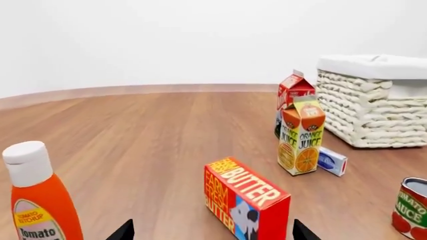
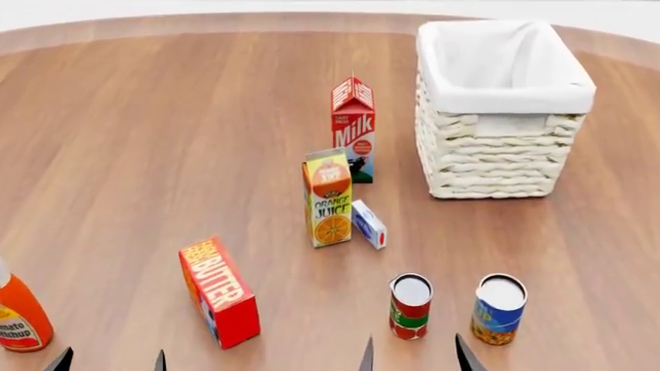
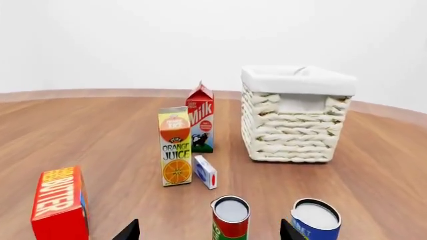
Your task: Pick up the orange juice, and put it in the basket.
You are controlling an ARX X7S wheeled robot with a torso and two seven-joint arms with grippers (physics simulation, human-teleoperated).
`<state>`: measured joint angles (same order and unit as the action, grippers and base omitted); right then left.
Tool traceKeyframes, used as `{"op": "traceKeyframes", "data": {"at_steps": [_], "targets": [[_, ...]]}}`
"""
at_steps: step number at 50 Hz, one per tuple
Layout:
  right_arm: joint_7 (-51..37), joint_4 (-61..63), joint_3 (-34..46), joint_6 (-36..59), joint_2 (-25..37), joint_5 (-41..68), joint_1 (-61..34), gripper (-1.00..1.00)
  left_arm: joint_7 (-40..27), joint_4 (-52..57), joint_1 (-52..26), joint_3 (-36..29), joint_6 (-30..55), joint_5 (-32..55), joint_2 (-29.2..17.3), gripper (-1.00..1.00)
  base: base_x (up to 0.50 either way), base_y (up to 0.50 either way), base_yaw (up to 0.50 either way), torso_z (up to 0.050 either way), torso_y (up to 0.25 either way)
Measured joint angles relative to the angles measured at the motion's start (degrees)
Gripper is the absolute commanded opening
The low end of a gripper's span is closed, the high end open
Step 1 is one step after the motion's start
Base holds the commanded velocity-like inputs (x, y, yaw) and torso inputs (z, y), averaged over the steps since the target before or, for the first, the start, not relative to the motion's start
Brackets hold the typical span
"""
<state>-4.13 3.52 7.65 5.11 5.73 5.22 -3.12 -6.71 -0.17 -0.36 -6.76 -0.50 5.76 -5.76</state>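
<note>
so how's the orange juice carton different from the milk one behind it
The orange juice is yellow and orange with an orange slice pictured low on its front; the milk is red and white with a small dark picture at its base. The orange juice stands nearer the robot with a small white-and-blue box beside it; the milk stands farther back, closer to the basket. Both are upright gable-top cartons on the wooden surface, untouched.

We see of our own body only four thin, black, pointed fingertips, two of the left hand (image 2: 108, 361) and two of the right hand (image 2: 413, 353).
</note>
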Motion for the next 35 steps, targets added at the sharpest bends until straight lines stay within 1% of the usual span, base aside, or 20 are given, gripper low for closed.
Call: {"op": "traceKeyframes", "data": {"at_steps": [35], "targets": [[-1.7, 0.5, 1.6, 0.1, 1.9, 2.0, -0.4, 1.00, -2.0, -0.1, -0.2, -2.0, -0.3, 1.7, -1.7, 1.00, 0.24, 0.00, 0.00, 0.000, 0.000]]}}
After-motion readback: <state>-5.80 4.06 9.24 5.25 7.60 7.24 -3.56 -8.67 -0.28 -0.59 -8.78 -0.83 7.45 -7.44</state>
